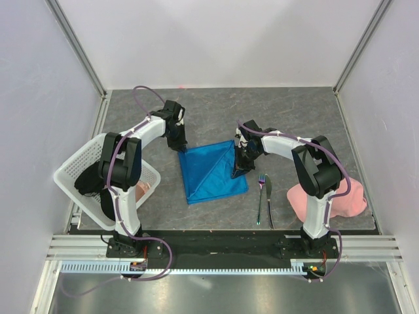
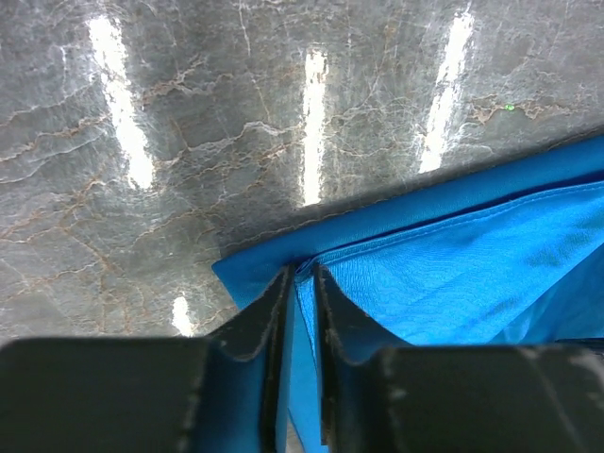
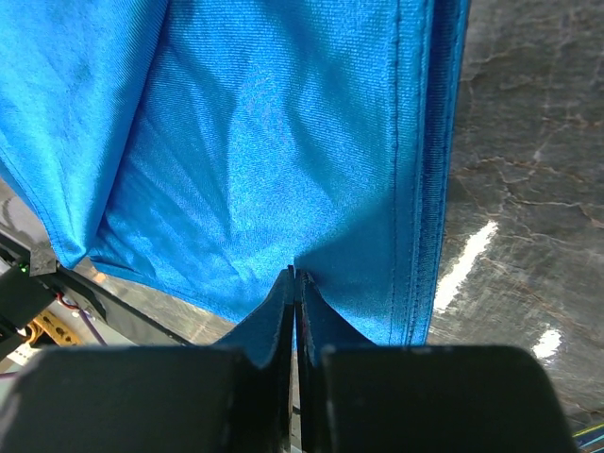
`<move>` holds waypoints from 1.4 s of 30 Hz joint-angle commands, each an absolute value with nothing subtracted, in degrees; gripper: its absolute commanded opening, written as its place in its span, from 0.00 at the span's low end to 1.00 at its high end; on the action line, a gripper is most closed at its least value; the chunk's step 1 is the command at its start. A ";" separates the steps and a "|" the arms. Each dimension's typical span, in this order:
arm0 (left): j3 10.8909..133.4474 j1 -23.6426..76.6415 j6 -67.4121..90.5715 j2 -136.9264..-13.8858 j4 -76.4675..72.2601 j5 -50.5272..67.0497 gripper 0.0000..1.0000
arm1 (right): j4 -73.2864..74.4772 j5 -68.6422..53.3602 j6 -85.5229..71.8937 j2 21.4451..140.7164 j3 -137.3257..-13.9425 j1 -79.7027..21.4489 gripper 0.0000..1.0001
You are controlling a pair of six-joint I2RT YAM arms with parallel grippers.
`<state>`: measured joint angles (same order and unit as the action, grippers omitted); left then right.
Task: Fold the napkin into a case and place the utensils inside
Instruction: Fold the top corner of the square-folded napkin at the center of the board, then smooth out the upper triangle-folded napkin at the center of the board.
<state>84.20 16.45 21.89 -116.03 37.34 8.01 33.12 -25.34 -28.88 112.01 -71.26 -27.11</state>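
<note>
The bright blue napkin (image 1: 211,174) lies in the middle of the table, doubled over with a diagonal crease. It is a broad piece, not a narrow strip. My left gripper (image 1: 182,148) is shut on its far left corner; in the left wrist view the cloth (image 2: 472,264) runs between the fingertips (image 2: 300,274). My right gripper (image 1: 237,171) is shut over the napkin's right edge, with the cloth (image 3: 264,142) flat under the tips (image 3: 294,276). The fork (image 1: 260,196) and the knife (image 1: 269,204) lie side by side right of the napkin.
A pale pink cloth (image 1: 330,199) lies bunched at the right, by the right arm's base. A white mesh basket (image 1: 75,167) stands at the left, holding a dark item and something pink. White walls close in the grey table (image 1: 294,118).
</note>
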 commanded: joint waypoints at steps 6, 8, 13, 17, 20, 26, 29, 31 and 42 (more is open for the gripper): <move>86.83 14.86 18.11 -114.00 37.79 7.30 0.03 | 31.90 -23.12 -29.71 111.80 -70.05 -26.98 0.01; 87.01 14.50 18.02 -113.38 39.02 6.94 0.03 | 31.90 -22.50 -29.62 111.88 -70.22 -27.07 0.00; 86.22 14.33 17.75 -112.94 39.55 6.60 0.03 | 31.90 -22.24 -29.71 112.24 -70.84 -26.98 0.00; 85.52 14.33 17.58 -114.08 39.82 6.59 0.03 | 32.17 -23.03 -30.06 111.71 -72.42 -27.07 0.00; 85.17 14.24 17.75 -114.43 39.81 5.98 0.04 | 32.61 -23.38 -31.02 110.66 -75.14 -27.07 0.00; 85.25 14.33 18.81 -112.77 39.99 6.42 0.30 | 32.08 -24.09 -34.45 111.35 -83.05 -26.90 0.01; 85.52 14.33 20.03 -109.97 41.30 5.37 0.56 | 32.17 -23.99 -35.33 114.69 -88.83 -26.63 0.05; 85.17 14.41 21.17 -107.77 42.44 4.49 0.60 | 32.08 -24.78 -35.60 117.58 -90.78 -26.46 0.06; 64.79 23.81 29.09 -91.24 35.87 18.19 0.13 | 31.03 -26.01 -34.80 125.77 -99.05 -25.75 0.08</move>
<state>72.01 19.51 24.71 -93.03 38.94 12.49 31.83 -25.19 -34.50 124.31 -95.79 -26.11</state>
